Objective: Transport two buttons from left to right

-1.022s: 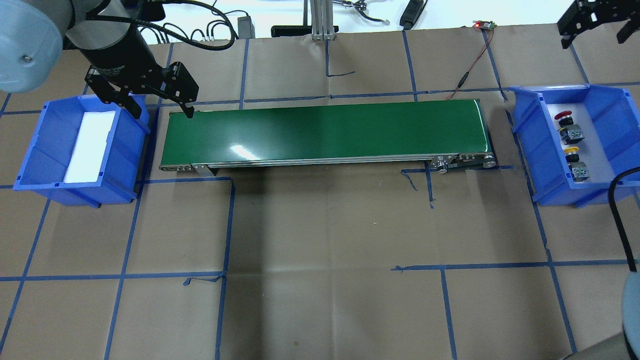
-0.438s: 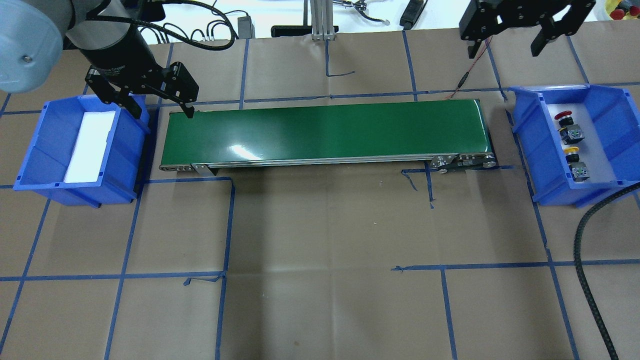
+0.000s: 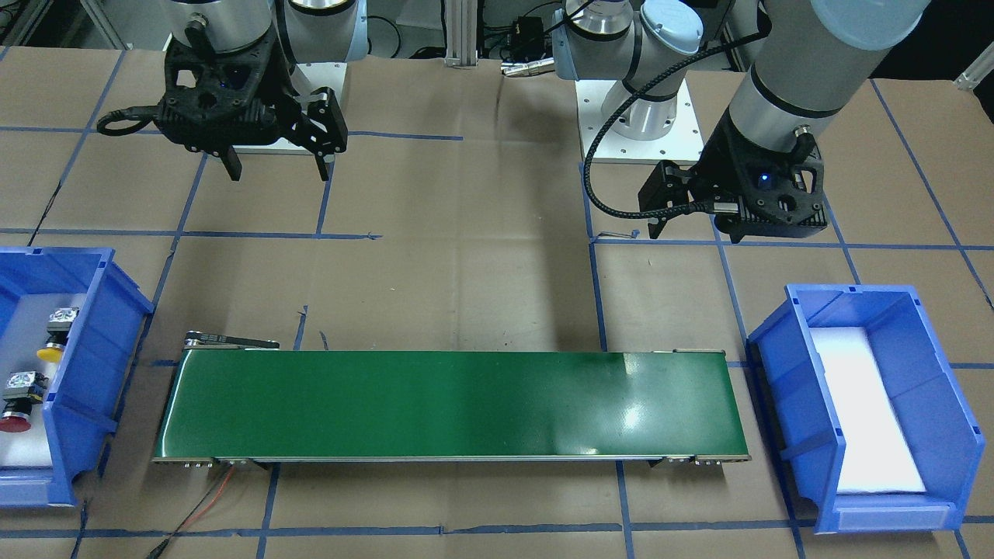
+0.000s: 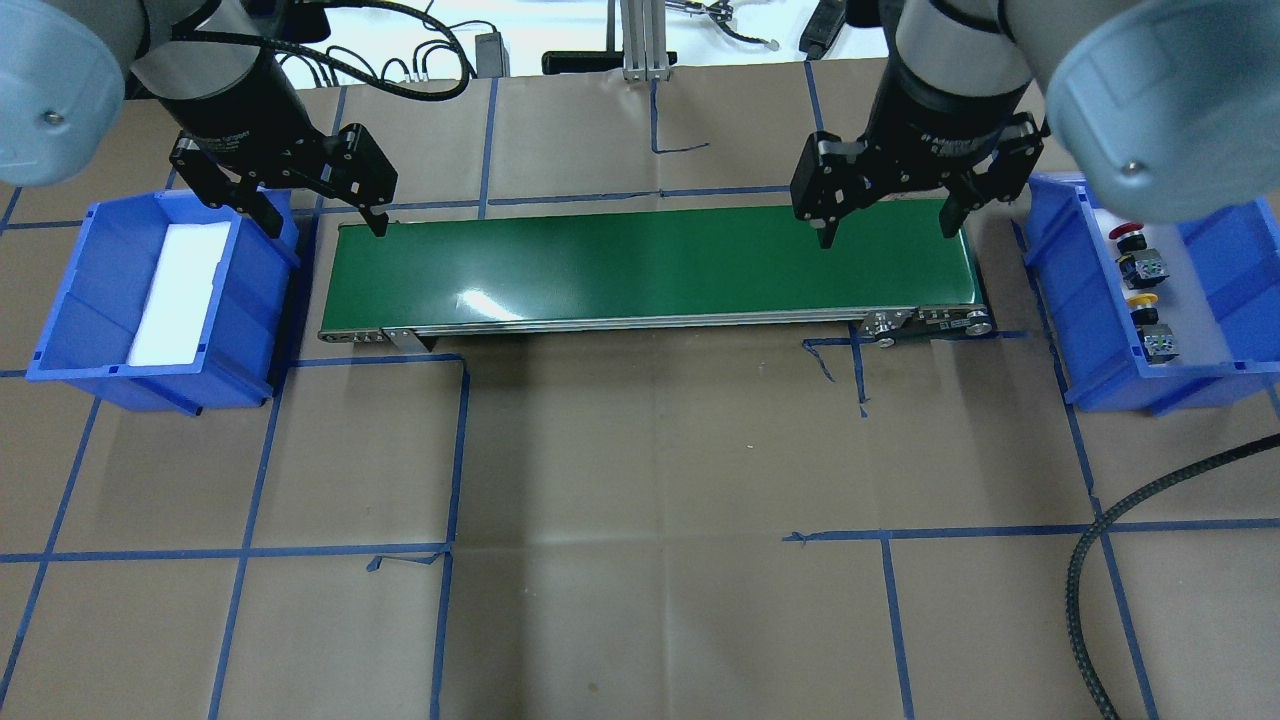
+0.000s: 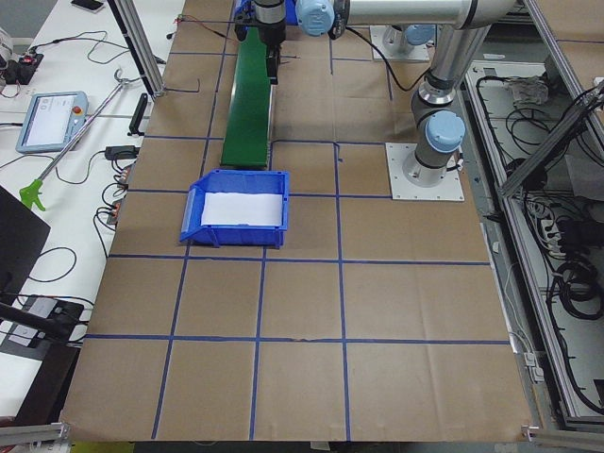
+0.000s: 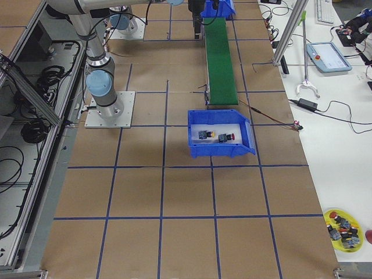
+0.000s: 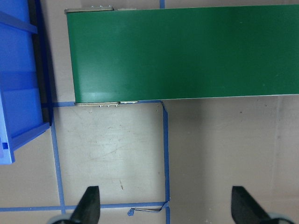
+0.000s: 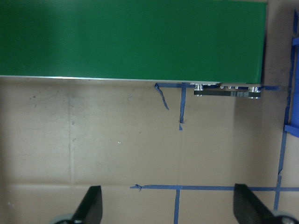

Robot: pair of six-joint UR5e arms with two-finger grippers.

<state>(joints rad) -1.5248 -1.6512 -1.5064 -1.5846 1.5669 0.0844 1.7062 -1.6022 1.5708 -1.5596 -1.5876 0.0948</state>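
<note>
The red-capped button [image 4: 1130,234] and the yellow-capped button [image 4: 1142,301] lie in the right blue bin [image 4: 1060,290]. They also show in the front view, yellow [image 3: 50,353] and red [image 3: 14,423]. My right gripper [image 4: 886,232] hangs open and empty above the right end of the green conveyor belt [image 4: 650,265], left of that bin. My left gripper [image 4: 322,222] is open and empty above the belt's left end, beside the left blue bin [image 4: 60,300]. Both wrist views show spread fingers with nothing between them: left [image 7: 88,205], right [image 8: 91,205].
The left bin holds only a white foam pad [image 4: 180,290]. A black braided cable [image 4: 1100,560] loops over the table's front right. A thin red wire [image 4: 950,120] runs behind the belt's right end. A yellow dish of spare buttons [image 6: 344,229] sits on the side bench.
My right gripper has swung in from the far right back corner, leftward and toward the belt, and now hangs over the belt's right end. The left arm has not moved.
</note>
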